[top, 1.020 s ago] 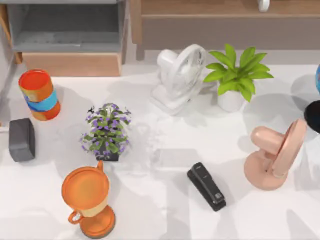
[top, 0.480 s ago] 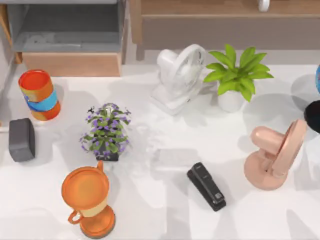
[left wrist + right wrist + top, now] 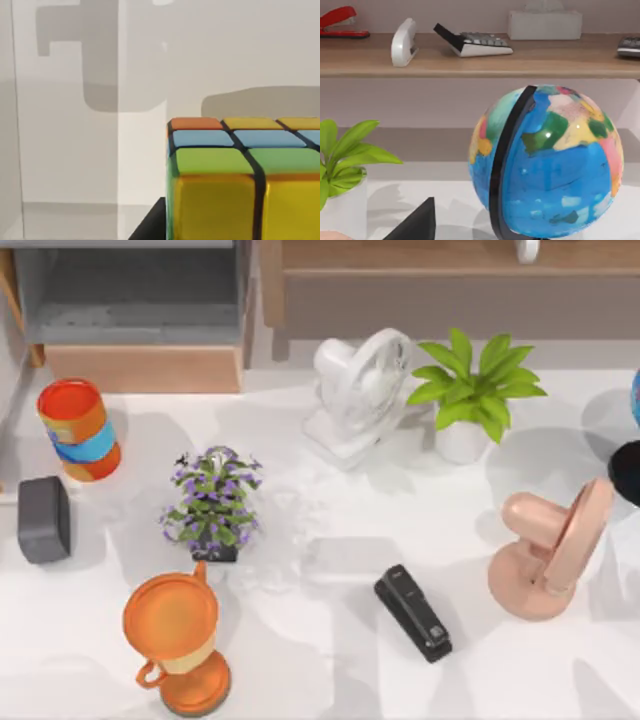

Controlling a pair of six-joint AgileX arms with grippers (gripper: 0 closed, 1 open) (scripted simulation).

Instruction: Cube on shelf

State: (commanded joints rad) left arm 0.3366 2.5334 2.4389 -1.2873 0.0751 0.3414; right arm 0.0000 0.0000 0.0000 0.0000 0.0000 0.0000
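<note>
Gripping fingers of the left arm cannot be made out, so their state cannot be told; the cube is seen very close to that wrist, before a pale wall, probably carried for the lift. Right of the cabinet, the shelf is seen. A globe is faced by the right arm, apparently parked clear.

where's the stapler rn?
Top view: the black stapler lies on the table at front centre-right, between the purple flower pot and the pink fan.
</note>
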